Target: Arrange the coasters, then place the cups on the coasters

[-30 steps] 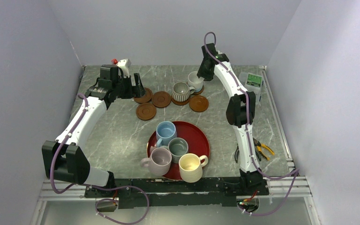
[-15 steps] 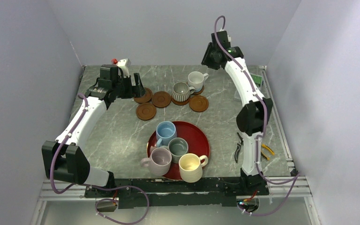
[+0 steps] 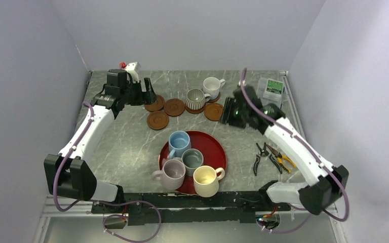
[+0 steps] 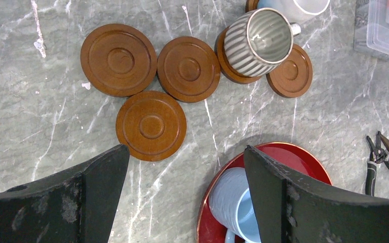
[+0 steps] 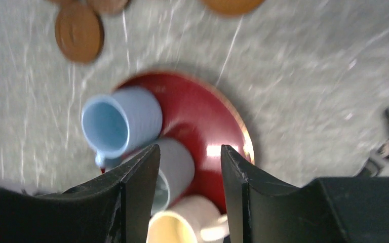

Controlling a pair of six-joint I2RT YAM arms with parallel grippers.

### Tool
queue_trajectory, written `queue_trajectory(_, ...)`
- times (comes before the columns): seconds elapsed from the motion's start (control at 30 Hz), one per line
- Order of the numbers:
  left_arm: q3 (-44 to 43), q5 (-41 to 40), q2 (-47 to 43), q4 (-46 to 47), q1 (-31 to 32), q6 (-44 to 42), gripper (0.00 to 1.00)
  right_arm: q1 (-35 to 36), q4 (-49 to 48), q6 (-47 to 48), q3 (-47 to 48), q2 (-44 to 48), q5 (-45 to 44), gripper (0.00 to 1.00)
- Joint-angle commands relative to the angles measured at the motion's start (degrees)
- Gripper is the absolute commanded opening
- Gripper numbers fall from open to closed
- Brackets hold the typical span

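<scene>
Six reddish-brown coasters [image 3: 174,107] with raised rims are sitting bunched up near the table's [image 3: 131,147] far edge. The ribbed mug [image 3: 196,98] and white mug [image 3: 212,86] are each sitting on one, and four are lying bare. The blue mug [image 3: 179,142], grey-green mug [image 3: 192,159], lilac mug [image 3: 172,172] and cream mug [image 3: 206,180] are crowding the red tray [image 3: 216,147] by the near edge. The left gripper [image 4: 185,152] is hovering by the bare coasters, spread wide and empty. The right gripper [image 5: 188,149] is hanging between the coasters and the tray, parted and gripping nothing.
</scene>
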State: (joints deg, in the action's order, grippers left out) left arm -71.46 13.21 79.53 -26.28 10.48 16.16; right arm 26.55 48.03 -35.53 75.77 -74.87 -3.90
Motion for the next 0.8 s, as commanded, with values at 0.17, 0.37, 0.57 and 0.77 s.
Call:
queue_trajectory(0.17, -0.3, 1.4, -2.7, 2.6, 0.2, 0.0, 0.89, 19.2, 2.3, -26.2, -19.8, 14.9, -6.6, 0.53)
queue_trajectory(0.37, -0.3, 0.8, -3.5, 2.5, 0.3, 0.4, 0.89, 33.3, 8.2, -38.4, -20.3, 13.9, -13.3, 0.54)
queue_trajectory(0.57, -0.3, 0.8, -3.9, 2.5, 0.6, 0.7, 0.89, 41.3, 17.5, -48.5, -16.9, 7.1, -17.5, 0.54)
queue_trajectory(0.77, -0.6, 1.2, -3.8, 2.2, 0.6, 0.9, 0.89, 43.5, 19.6, -51.3, -15.3, 4.4, -18.5, 0.53)
